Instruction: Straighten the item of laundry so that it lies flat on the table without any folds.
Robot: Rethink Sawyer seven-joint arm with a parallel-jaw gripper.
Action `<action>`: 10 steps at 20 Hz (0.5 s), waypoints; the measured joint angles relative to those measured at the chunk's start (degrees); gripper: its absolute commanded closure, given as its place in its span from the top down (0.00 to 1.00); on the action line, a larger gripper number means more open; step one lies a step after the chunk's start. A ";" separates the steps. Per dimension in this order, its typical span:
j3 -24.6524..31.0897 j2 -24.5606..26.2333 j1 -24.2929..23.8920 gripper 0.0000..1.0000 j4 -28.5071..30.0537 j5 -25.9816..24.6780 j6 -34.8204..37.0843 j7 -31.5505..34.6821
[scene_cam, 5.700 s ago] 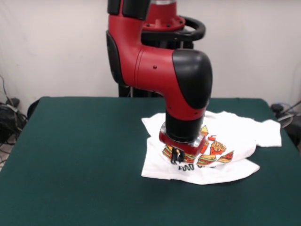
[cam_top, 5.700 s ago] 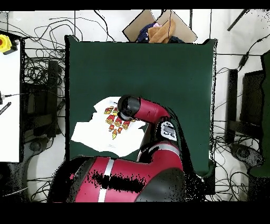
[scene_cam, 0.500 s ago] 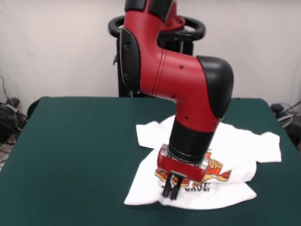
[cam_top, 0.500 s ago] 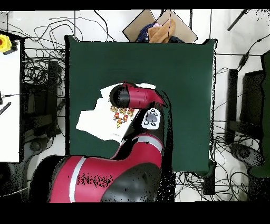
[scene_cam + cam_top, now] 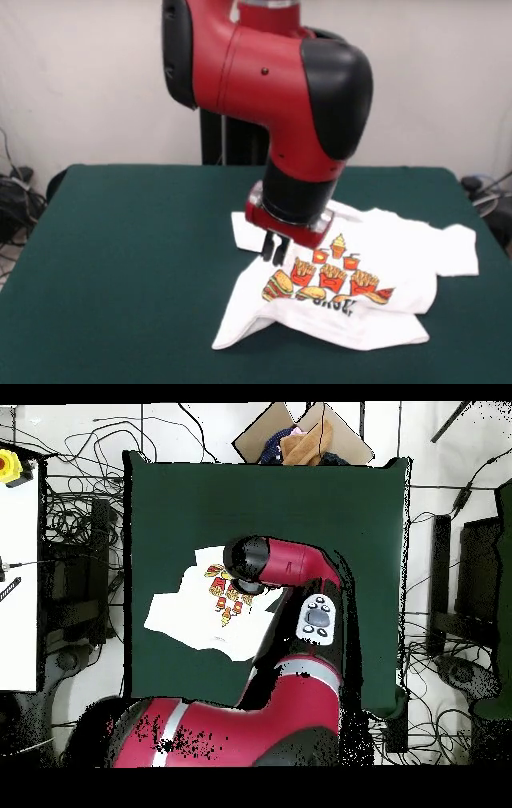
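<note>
A red and black Sawyer arm (image 5: 272,88) reaches down over a dark green tabletop (image 5: 128,264), its tool (image 5: 274,250) hanging just above the upper left part of a small white T-shirt (image 5: 392,240) in the front view. The tool's 2 black fingers (image 5: 268,248) are pressed close together and grip nothing; they stand clear of the cloth.

The T-shirt lies rumpled on the tabletop, right of centre in the front view, with its print of red-orange fries, drinks and burgers (image 5: 324,280) facing up and a line of black lettering below it, partly lost in a crease. The near hem is doubled under into a thick fold, one sleeve juts toward the right edge, and another flap of cloth shows behind the tool.

From overhead, the T-shirt (image 5: 185,612) sits toward the tabletop's (image 5: 330,504) left side, the arm (image 5: 290,569) covering its right portion.
</note>
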 measured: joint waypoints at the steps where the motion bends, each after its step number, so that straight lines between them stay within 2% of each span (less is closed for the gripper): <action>1: 0.14 -0.80 -0.47 0.00 0.77 0.00 -0.49 0.00; 5: 0.59 -2.98 -2.26 0.00 3.86 0.00 -5.03 0.00; 10: 1.90 -3.06 -4.03 0.00 7.31 0.00 -16.79 0.00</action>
